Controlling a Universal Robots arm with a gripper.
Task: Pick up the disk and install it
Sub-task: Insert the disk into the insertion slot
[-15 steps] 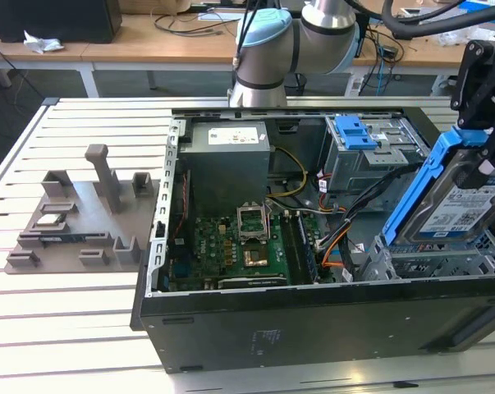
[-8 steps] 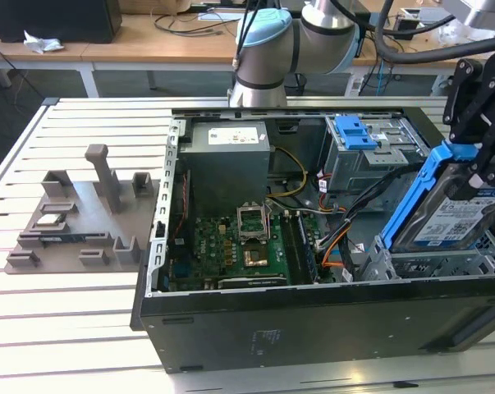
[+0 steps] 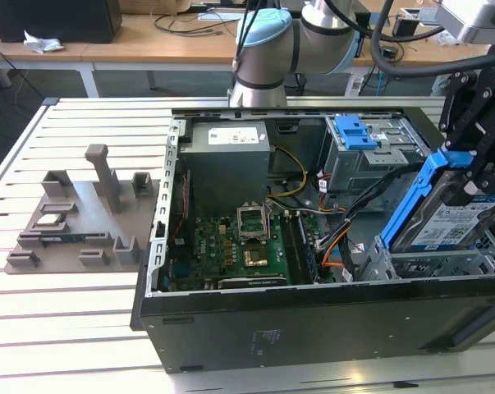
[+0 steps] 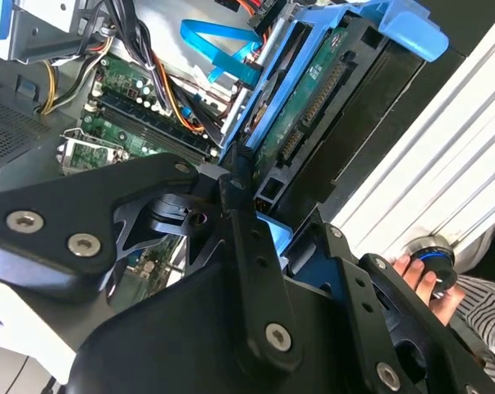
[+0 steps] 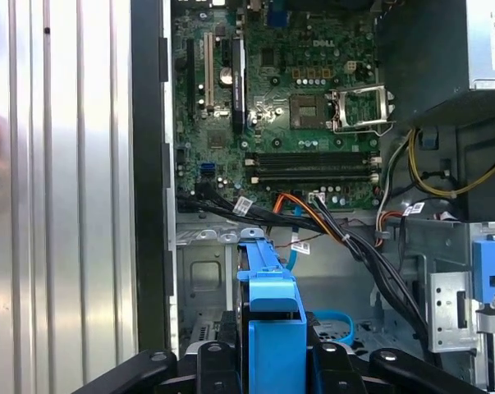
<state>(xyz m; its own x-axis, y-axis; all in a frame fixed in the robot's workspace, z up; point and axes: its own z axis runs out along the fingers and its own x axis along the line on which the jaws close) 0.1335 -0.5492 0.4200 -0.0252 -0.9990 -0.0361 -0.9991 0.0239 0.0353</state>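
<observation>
The disk [image 3: 446, 223], a silver drive with a white label in a blue bracket, hangs tilted at the exterior view's right end of the open computer case [image 3: 313, 320]. It is just above the metal drive bay [image 3: 411, 264]. My gripper [image 3: 470, 176] is shut on its upper part. In the second wrist view the disk [image 4: 313, 90] shows its green circuit side and connector beyond my black fingers [image 4: 243, 238]. The first wrist view has the blue bracket [image 5: 272, 324] edge-on between my fingers [image 5: 210, 361], over the bay floor [image 5: 202, 275].
The case holds a motherboard [image 3: 239, 246], a grey power-supply box [image 3: 226, 156], a blue latch on a grey cage [image 3: 354, 135] and loose cables [image 3: 333, 238]. A grey fixture [image 3: 83, 213] lies on the slatted table. A person's hand [image 4: 423, 275] rests by the case.
</observation>
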